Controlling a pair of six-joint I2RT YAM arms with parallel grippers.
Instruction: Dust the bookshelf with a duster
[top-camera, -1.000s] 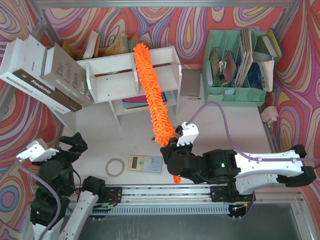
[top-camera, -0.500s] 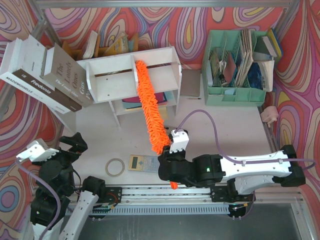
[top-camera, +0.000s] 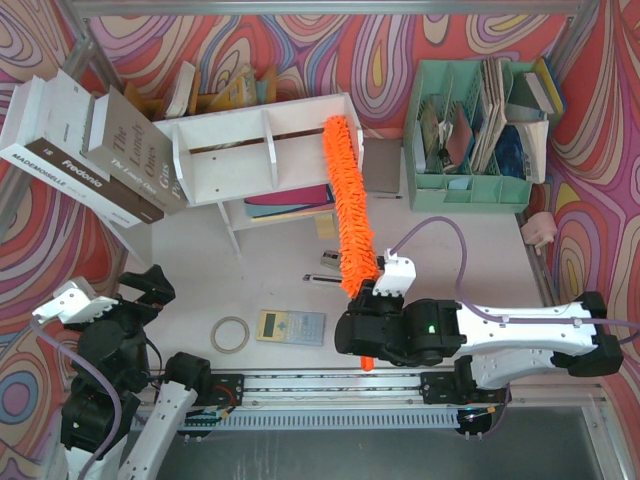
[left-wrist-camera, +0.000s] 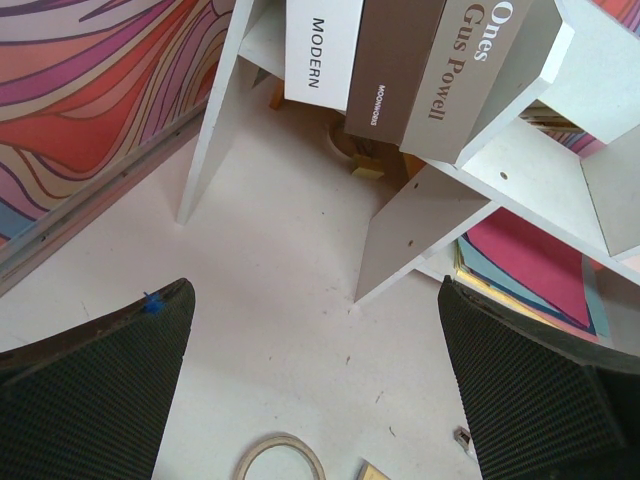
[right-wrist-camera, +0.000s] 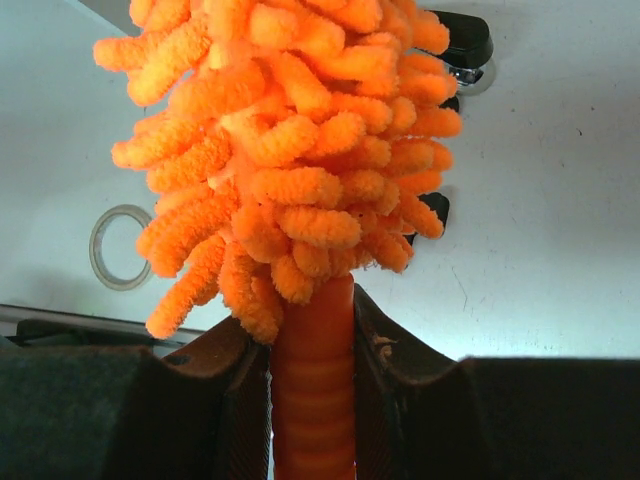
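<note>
The white table (top-camera: 270, 285) is being shared by both arms, with their bases bolted at its near edge. The right arm (top-camera: 520, 335) is being held low along the near edge, reaching from the right toward the middle, with its wrist turned to the far side. The left arm (top-camera: 100, 370) is being kept folded at the near left corner. There the left claw (left-wrist-camera: 315, 395) is being held with its fingers wide apart and nothing between them, facing the left legs of the bookshelf.

The bookshelf (top-camera: 230, 150) is being shown at the far middle of the table, with coloured folders (top-camera: 290, 200) lying in its lower tier. Large books (top-camera: 110, 160) are being propped against its left end. A mint-green file organizer (top-camera: 470, 185) is being shown to its right, apart from it.

The duster (top-camera: 348, 200) is being held aslant. Its far tip is lying on the right end of the shelf top, and its fluffy head is being run back over the shelf's near right corner toward the wrist. The right claw (right-wrist-camera: 312, 380) is being kept clamped on the orange handle just below the fluff.

A calculator (top-camera: 291, 326) and a tape ring (top-camera: 230, 334) are being left on the table near the arm bases. Two small objects are lying just left of the duster.
</note>
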